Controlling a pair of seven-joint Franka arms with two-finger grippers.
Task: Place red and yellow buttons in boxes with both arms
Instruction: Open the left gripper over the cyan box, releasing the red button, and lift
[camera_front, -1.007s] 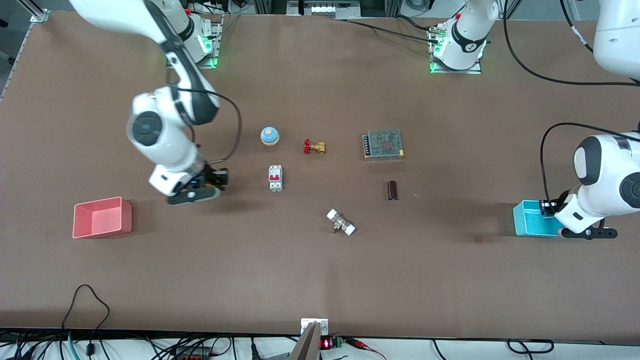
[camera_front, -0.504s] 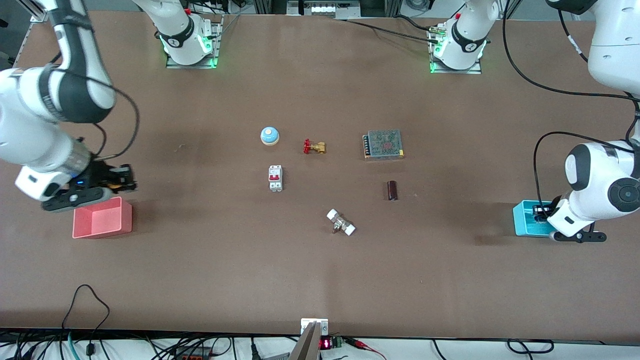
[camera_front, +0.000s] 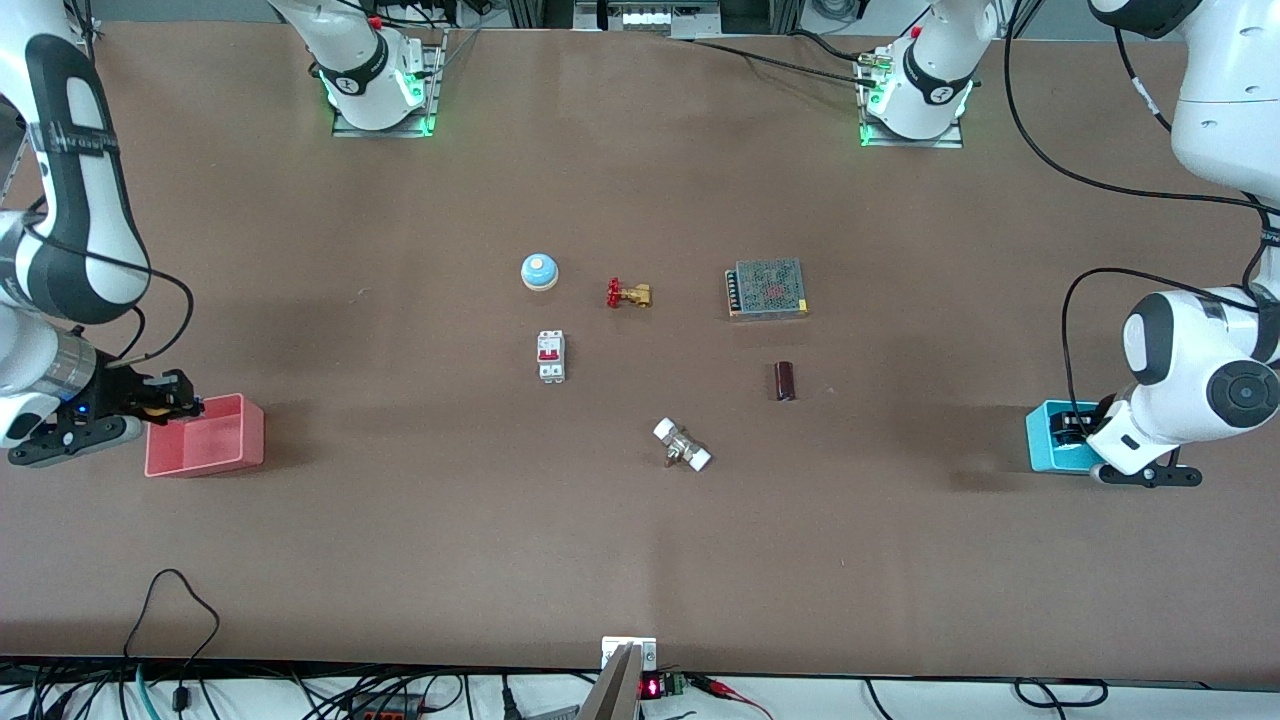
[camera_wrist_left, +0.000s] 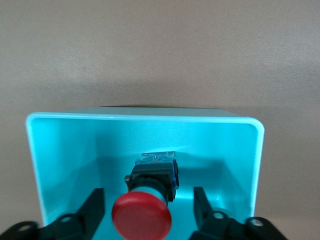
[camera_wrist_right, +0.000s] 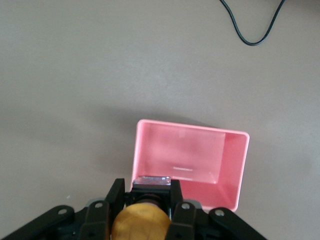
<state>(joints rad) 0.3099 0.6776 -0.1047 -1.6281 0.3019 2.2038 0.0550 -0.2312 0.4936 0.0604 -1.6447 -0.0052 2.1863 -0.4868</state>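
1. Counter (camera_front: 640, 560) carries 2 tubs: the pink box (camera_front: 206, 436) at the right arm's end and the cyan box (camera_front: 1050, 440) at the left arm's end.
2. Left gripper (camera_wrist_left: 150, 212) sits low inside the cyan box with its jaws spread apart; the red button (camera_wrist_left: 142, 215) lies between them, its dark body on the box floor, neither finger touching it.
3. Right gripper (camera_wrist_right: 147, 202) hangs over the pink box's rim on the side toward the right arm's end of the counter, jaws closed on the yellow button (camera_wrist_right: 140, 222).
4. Mid-counter, well apart from both boxes: a blue-and-white bell (camera_front: 539, 271), a brass valve (camera_front: 629, 294), a mesh-topped unit (camera_front: 767, 288), a white breaker (camera_front: 551, 356), a dark cylinder (camera_front: 785, 381) and a white-ended fitting (camera_front: 682, 445).
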